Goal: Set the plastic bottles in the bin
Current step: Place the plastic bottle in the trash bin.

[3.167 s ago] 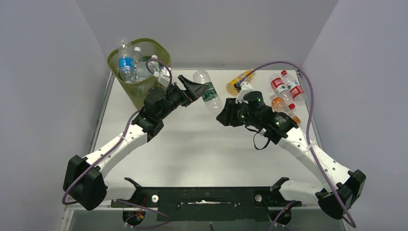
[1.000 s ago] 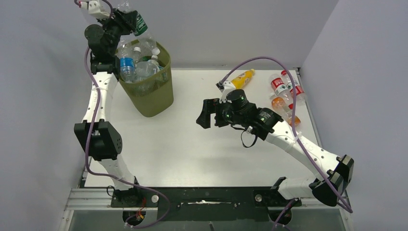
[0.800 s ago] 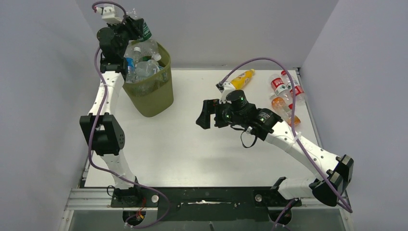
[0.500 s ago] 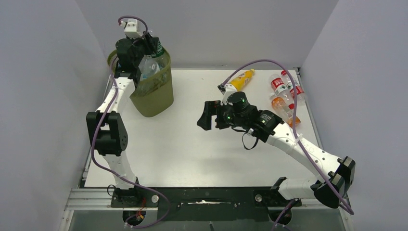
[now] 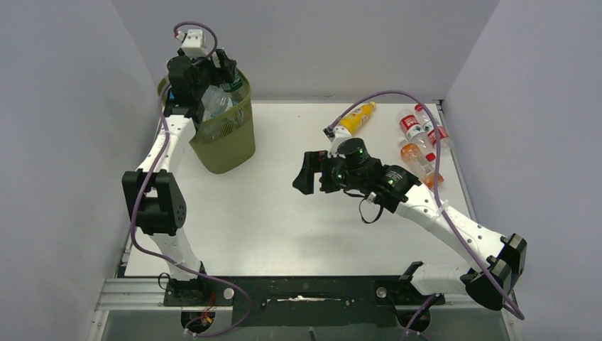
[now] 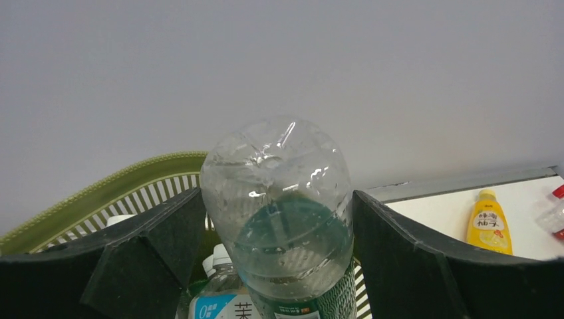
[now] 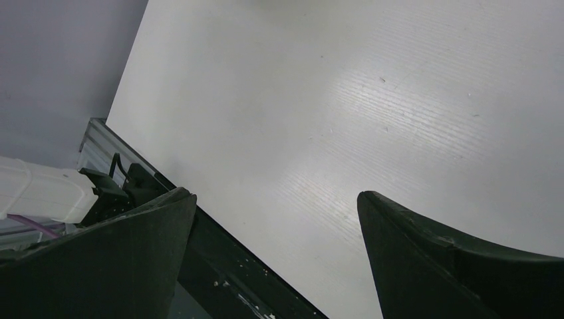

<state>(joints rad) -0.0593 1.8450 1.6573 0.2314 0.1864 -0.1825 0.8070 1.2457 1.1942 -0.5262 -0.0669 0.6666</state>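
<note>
An olive-green plastic mesh bin (image 5: 226, 142), round-cornered and tapering downward, stands at the far left corner of a white table (image 5: 270, 227). It is heaped with clear plastic bottles, too jumbled to count from above. The left wrist view shows a white cap (image 6: 220, 255) and a blue-and-white label (image 6: 219, 309) among them, below the bin's slatted rim. The left gripper (image 6: 278, 198) is raised over the bin's mouth, and its two black fingers (image 6: 156, 242) are opening around one clear bottle with a green label (image 6: 279, 226). The bottle's dimpled, rounded base points up toward the wrist camera, and its cap end is out of sight. The right gripper (image 7: 274, 199) hangs over the middle of the table with its fingers spread wide and nothing between them. Beneath it, the table surface shows fine parallel ridges. Four bottles lie on their sides toward the far right of the table. One yellow bottle (image 5: 356, 118) lies alone. Two red-labelled clear bottles (image 5: 411, 126) lie side by side near the right edge. One orange bottle (image 5: 414, 155) lies just in front of them, partly hidden by the right arm.
</note>
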